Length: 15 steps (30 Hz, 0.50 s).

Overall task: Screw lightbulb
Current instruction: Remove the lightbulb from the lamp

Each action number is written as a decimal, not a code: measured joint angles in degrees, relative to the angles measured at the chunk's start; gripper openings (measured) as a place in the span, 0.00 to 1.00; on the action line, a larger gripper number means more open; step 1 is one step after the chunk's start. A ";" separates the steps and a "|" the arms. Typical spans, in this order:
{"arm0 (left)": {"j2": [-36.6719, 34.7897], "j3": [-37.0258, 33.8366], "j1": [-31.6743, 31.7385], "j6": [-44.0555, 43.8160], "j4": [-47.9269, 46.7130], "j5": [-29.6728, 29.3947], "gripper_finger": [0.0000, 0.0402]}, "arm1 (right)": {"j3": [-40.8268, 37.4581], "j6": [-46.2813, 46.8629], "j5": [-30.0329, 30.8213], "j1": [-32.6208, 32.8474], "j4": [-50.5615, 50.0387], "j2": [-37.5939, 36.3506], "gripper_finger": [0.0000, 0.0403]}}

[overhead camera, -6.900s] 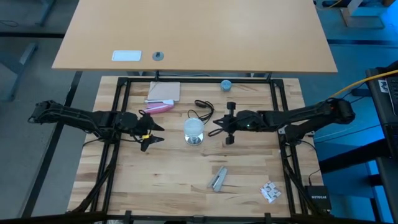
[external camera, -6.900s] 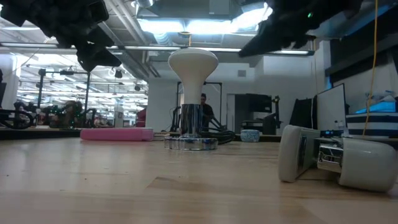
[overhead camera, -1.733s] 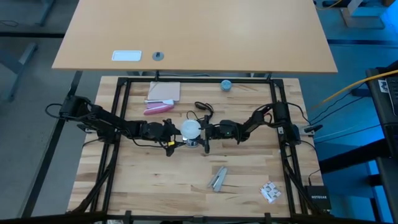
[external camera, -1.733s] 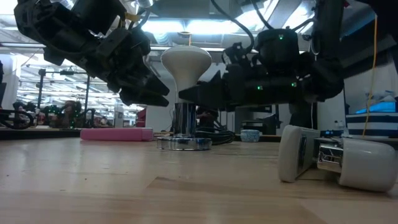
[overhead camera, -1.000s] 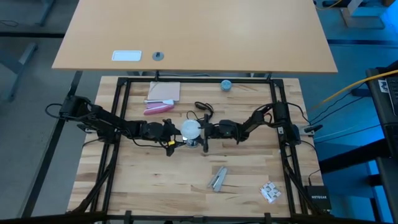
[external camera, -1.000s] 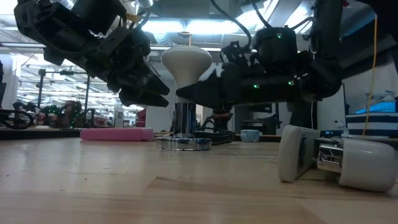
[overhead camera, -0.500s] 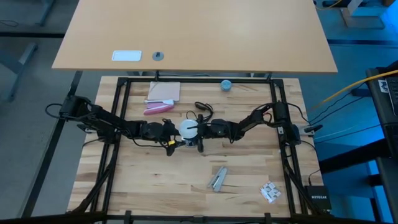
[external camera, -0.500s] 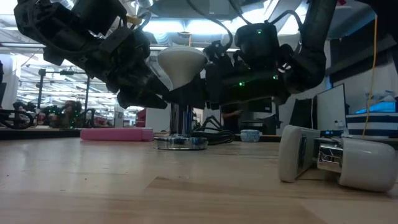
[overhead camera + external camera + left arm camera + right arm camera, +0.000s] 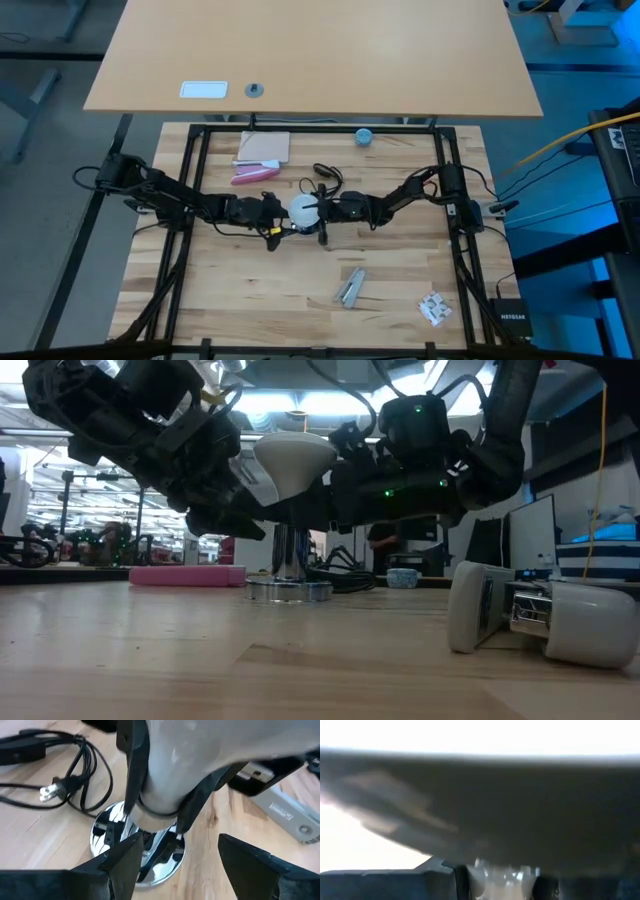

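The frosted-white lightbulb point(image 9: 303, 208) stands upright, its narrow neck point(image 9: 285, 540) in the silvery socket point(image 9: 289, 589) at the table's middle. My right gripper point(image 9: 314, 210) reaches in from the table's right, shut on the bulb's neck below the globe point(image 9: 293, 458). My left gripper point(image 9: 278, 218) comes from the left and slants down toward the socket. Its fingers point(image 9: 120, 867) are open, with the socket's round base point(image 9: 120, 845) ahead between them; I see no touch. My right gripper pinches the lightbulb's neck point(image 9: 160, 790) between its two fingers point(image 9: 131, 780), just above the socket's collar. The fingers come nearly level from the table's right and lie across the neck. The bulb stands upright in the socket, whose base rests on the table.
A black cord with plug point(image 9: 325, 178) lies coiled behind the socket. A pink bar point(image 9: 255, 173) and a tan pad point(image 9: 263, 148) lie at the far left, a blue-grey cap point(image 9: 364, 136) at the far edge. A grey part point(image 9: 350, 287) and a white adapter point(image 9: 540, 620) lie nearer.
My right gripper has gone toward the table's left, up to the lightbulb, and its fingers now lie on either side of the neck. My left gripper has come down and across toward the socket.
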 joint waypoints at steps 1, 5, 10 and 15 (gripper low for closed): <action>0.00 0.00 -0.01 0.00 -0.55 0.00 0.63 | 0.00 -0.02 0.00 0.00 0.12 0.00 0.38; 0.07 0.00 -0.02 -1.40 -3.42 0.00 0.63 | -0.02 -0.10 0.04 0.00 1.44 0.00 0.42; 0.07 0.02 -0.02 -3.44 -7.99 0.00 0.63 | -0.04 -0.11 0.32 0.00 3.71 0.02 0.36; 0.07 0.02 -0.02 -7.12 -11.89 0.00 0.63 | -0.04 -0.10 0.87 0.00 3.58 0.02 0.37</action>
